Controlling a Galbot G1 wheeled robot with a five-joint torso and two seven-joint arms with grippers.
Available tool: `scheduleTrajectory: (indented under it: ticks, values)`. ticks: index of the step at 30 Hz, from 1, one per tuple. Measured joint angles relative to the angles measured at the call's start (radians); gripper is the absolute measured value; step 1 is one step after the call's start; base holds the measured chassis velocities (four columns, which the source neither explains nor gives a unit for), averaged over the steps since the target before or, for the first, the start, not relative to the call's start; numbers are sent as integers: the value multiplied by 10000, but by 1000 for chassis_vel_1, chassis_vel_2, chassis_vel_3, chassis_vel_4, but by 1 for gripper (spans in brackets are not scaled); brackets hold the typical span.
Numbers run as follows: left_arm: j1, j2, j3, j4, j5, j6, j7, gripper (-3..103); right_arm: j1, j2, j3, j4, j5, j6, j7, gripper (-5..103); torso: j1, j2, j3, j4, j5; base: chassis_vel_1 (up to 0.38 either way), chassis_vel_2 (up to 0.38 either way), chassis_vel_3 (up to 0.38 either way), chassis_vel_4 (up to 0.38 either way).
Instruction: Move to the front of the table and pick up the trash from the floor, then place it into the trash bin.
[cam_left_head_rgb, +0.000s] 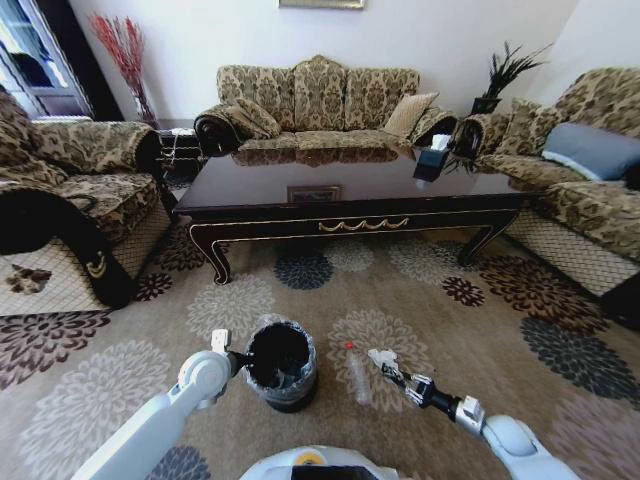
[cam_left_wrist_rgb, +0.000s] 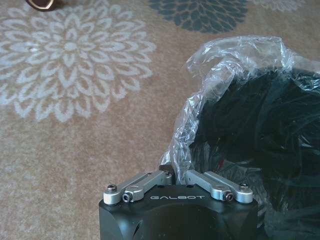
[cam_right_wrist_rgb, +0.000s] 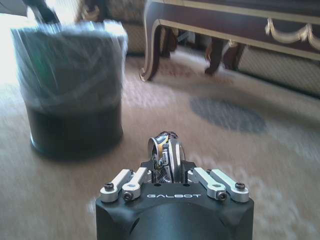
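Left hand (cam_left_wrist_rgb: 174, 172) pinches the trash bin (cam_left_head_rgb: 281, 365) liner; right hand (cam_right_wrist_rgb: 168, 150) (closed) holds something shiny — bottle (cam_left_head_rgb: 358, 378) between.

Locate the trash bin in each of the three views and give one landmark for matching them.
Head view: the trash bin stands on the carpet at lower centre, the left end effector at its rim.
Left wrist view: its black inside and clear liner take up the side beyond the left end effector.
Right wrist view: it stands across the carpet, near a table leg.
Shared landmark: the crinkled clear liner.
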Motion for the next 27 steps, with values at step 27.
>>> scheduleTrajectory:
  ticks: [27]
  values:
    - [-753, -556, 1715, -88, 119, -64, -566, 0, 289, -2694, -930, 5049, 2093, -1847, 437, 25, -2, 3, -1, 5, 6, 0, 0, 0, 0]
